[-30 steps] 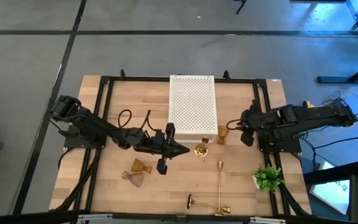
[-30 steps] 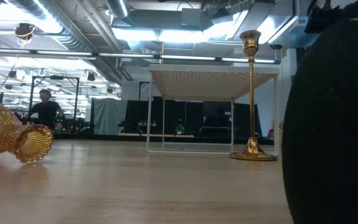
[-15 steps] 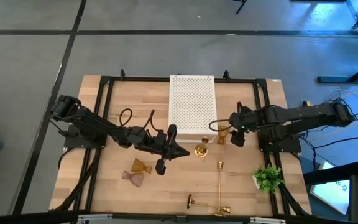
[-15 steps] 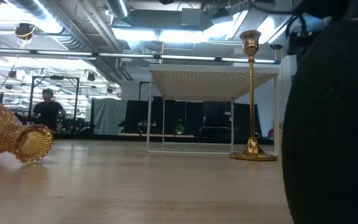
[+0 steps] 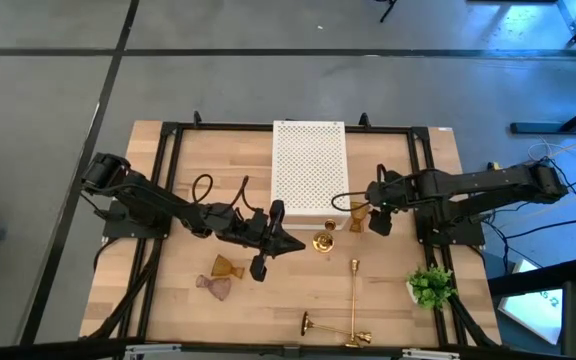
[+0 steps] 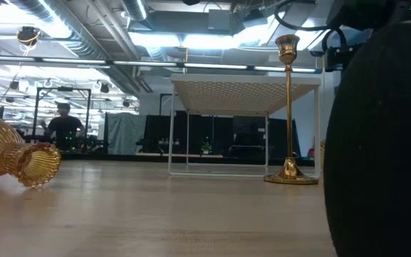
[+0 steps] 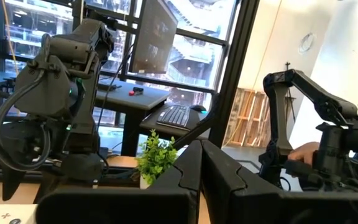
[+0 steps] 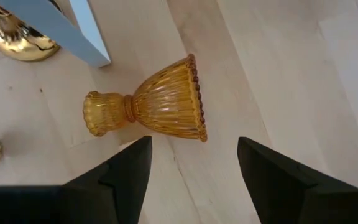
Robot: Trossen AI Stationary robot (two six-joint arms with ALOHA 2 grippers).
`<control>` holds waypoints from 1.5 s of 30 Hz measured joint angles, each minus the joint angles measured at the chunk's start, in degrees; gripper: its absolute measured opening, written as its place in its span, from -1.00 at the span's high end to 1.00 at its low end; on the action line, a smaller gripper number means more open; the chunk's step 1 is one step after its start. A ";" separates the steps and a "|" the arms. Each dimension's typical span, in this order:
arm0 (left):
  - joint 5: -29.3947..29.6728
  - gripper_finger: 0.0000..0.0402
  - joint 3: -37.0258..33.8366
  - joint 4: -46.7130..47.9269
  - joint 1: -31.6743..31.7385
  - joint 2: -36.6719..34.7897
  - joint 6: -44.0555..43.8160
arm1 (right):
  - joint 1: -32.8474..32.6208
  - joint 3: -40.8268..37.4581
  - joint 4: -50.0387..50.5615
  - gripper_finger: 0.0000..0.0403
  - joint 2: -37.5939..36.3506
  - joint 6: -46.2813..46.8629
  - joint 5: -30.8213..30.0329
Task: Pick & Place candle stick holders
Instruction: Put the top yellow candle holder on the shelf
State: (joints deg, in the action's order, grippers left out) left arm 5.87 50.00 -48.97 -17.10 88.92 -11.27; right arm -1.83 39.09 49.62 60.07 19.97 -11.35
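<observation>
Right gripper (image 5: 372, 216) hanging over the amber glass holder (image 5: 356, 216), fingers spread wide, nothing in them.

That amber holder sits on the table (image 5: 388, 300) just beside the white perforated box (image 5: 309, 172)'s near right corner, with an upright brass candlestick (image 5: 323, 241) close by. Two more brass candlesticks (image 5: 352, 300) lie flat near the front edge, and two glass holders (image 5: 220, 277) sit toward the front left. Left gripper (image 5: 293, 243) is mid-table beside the upright candlestick, fingers pressed together, empty.

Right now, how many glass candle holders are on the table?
3: an amber one by the right gripper, a second amber one and a pinkish one near the left gripper.
</observation>
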 joint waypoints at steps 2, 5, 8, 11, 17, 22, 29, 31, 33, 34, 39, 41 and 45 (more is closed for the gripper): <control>0.00 0.97 0.00 -0.02 0.02 0.00 0.00 | 0.00 -0.02 -0.50 -0.19 0.00 -0.08 0.00; -0.01 0.97 0.00 0.00 0.21 0.00 0.00 | 0.00 -0.34 -2.46 -0.19 -0.04 -1.24 0.14; -0.65 0.97 0.00 0.00 0.69 0.00 0.00 | 0.02 -2.18 -6.29 -0.19 -0.04 -4.13 1.37; -1.21 0.97 0.00 -0.02 1.13 -0.02 -0.02 | 1.24 -3.92 -8.51 -0.19 -0.04 -5.75 2.58; -1.27 0.97 0.00 0.00 1.18 -0.02 -0.13 | 5.48 -4.21 -9.34 -0.20 0.14 -5.94 2.75; -1.27 0.97 0.00 0.04 1.18 -0.02 -0.11 | 7.95 -6.97 -15.70 -0.20 2.41 -10.19 8.46; -1.16 0.97 0.00 0.00 1.14 -0.02 -0.13 | 10.53 -7.50 -16.07 -0.20 6.36 -11.47 12.78; -1.09 0.97 0.00 0.00 1.14 -0.02 -0.13 | 10.50 -7.50 -16.33 -0.20 6.87 -11.79 14.36; -1.09 0.97 0.00 0.01 1.14 -0.02 -0.13 | 10.50 -7.50 -16.52 -0.20 7.12 -12.04 15.20; -1.08 0.97 0.00 0.03 1.14 -0.02 -0.15 | 10.51 -7.50 -16.53 -0.19 7.15 -12.24 15.70; -1.07 0.97 0.00 0.03 1.14 -0.02 -0.15 | 10.38 -7.50 -16.68 -0.15 7.15 -12.94 18.03; -1.07 0.97 0.00 0.04 1.14 -0.02 -0.16 | 10.38 -7.50 -16.78 -0.11 7.14 -12.96 18.42; -1.05 0.97 0.00 0.04 1.14 -0.02 -0.17 | 10.36 -7.50 -17.84 -0.02 7.13 -13.63 22.14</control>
State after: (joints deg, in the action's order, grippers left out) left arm 4.82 50.00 -48.93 -15.97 88.90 -11.44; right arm 8.54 31.59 31.78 67.20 6.34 10.79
